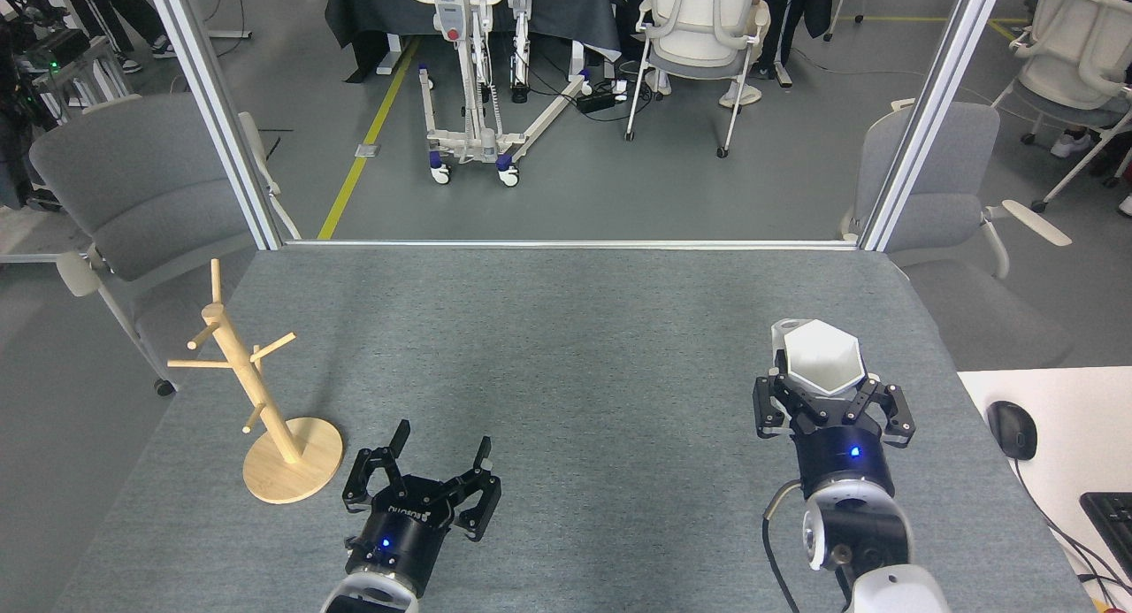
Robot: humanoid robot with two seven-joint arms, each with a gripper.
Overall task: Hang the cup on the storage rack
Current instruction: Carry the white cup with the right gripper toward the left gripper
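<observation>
Our right gripper holds the cup near the table's right edge.

Its fingers are closed around the lower part of the cup, which stands upright with the open mouth up and its handle on the far left side. Our left gripper is wide open and holds nothing; it is near the front edge. The rack stands near the left edge, just beside the left gripper and apart from it. All its pegs are free.
</observation>
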